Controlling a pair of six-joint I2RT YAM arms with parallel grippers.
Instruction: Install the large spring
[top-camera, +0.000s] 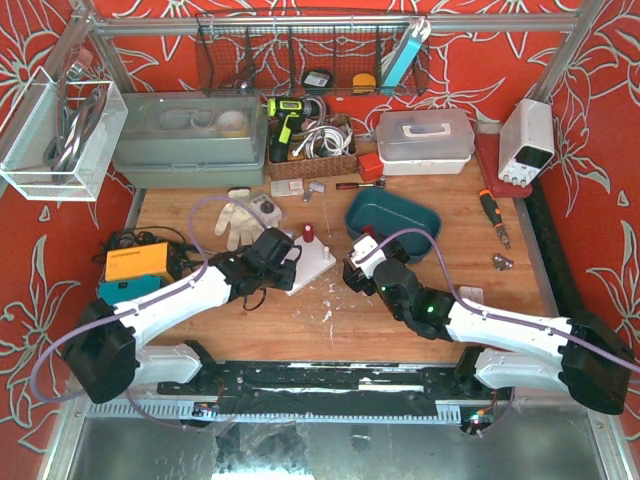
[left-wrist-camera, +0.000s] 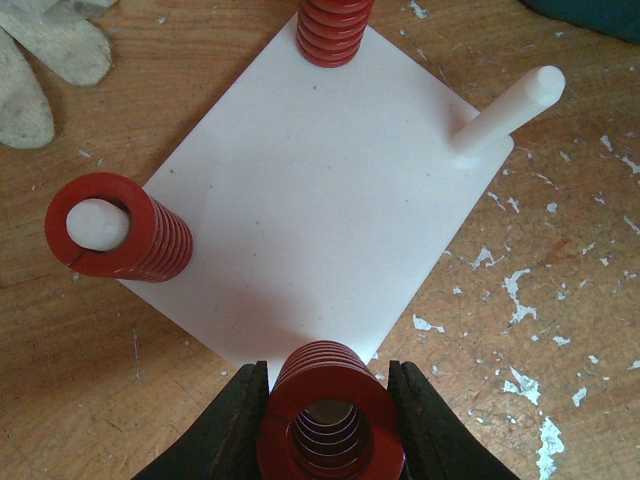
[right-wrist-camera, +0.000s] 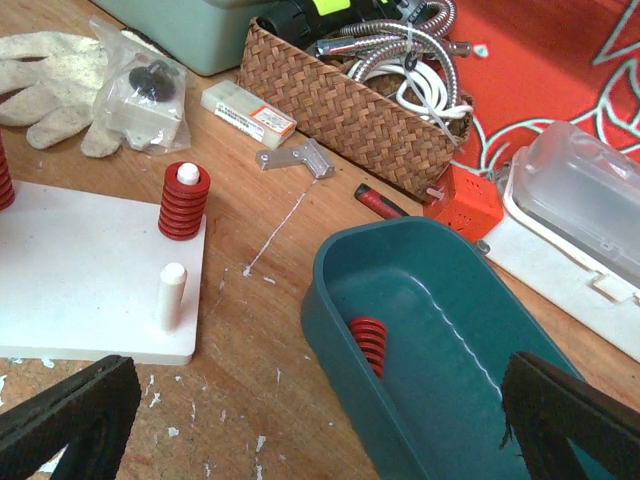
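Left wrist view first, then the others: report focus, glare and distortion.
Left wrist: white plate sharp and evenly lit, the held large spring slightly soft near the lens. Right wrist: gripper fingers blurred and dark, teal bin crisp. Top external: top rail bows slightly.

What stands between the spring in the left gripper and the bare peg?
Nothing visible. The left gripper holds the large spring at the white board's near corner; only bare board lies between it and the bare peg. The two seated springs sit off that line.
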